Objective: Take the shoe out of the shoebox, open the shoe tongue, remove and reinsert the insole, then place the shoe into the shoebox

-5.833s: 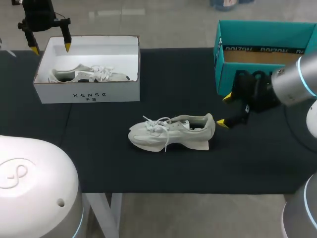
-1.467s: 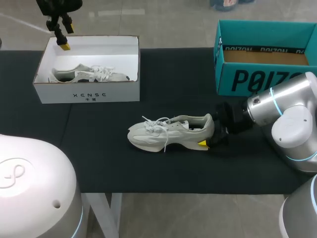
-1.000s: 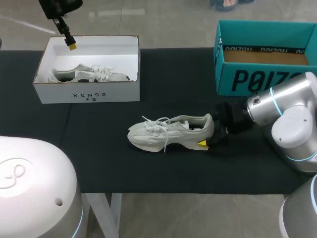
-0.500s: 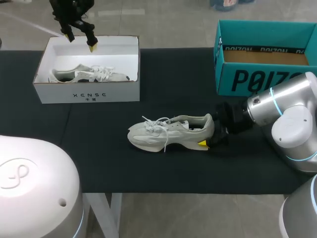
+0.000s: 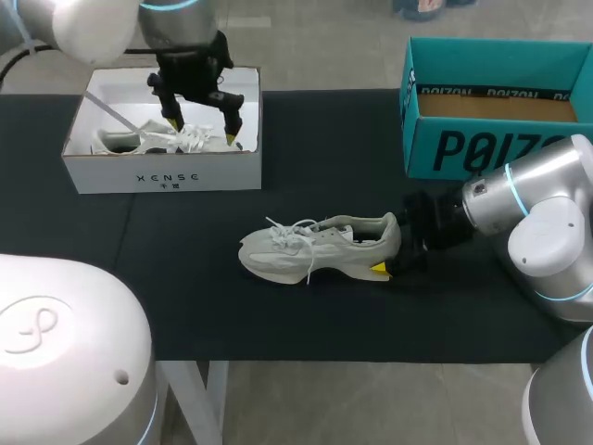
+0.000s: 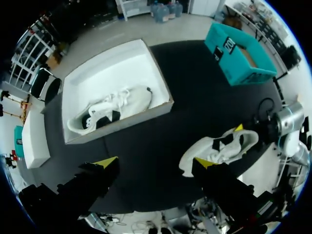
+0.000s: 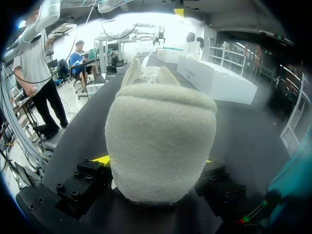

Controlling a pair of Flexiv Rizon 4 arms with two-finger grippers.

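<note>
A pale grey shoe (image 5: 315, 248) lies on its sole mid-table, toe to the left, laces loose. My right gripper (image 5: 389, 252) is shut on its heel; one yellow tip shows at the near side, the other is hidden behind the heel. In the right wrist view the heel (image 7: 161, 141) fills the gap between the fingers of the right gripper (image 7: 153, 162). My left gripper (image 5: 206, 130) hangs open high above the table; in the head view it crosses the white shoebox (image 5: 167, 176), with a second shoe (image 5: 162, 139) lying inside. From the left wrist, the left gripper (image 6: 155, 163) stands open with nothing in it, and the shoebox (image 6: 161, 83) and table shoe (image 6: 222, 148) lie ahead.
A teal open box (image 5: 491, 139) stands at the back right, just behind my right arm (image 5: 528, 218). The black table cover (image 5: 185, 278) is bare between the white shoebox and the shoe and along the front edge.
My left arm has swung from behind the white shoebox's back-left corner forward and rightward, and its gripper, still high, now crosses the box in the head view. The right arm and table shoe have stayed still.
</note>
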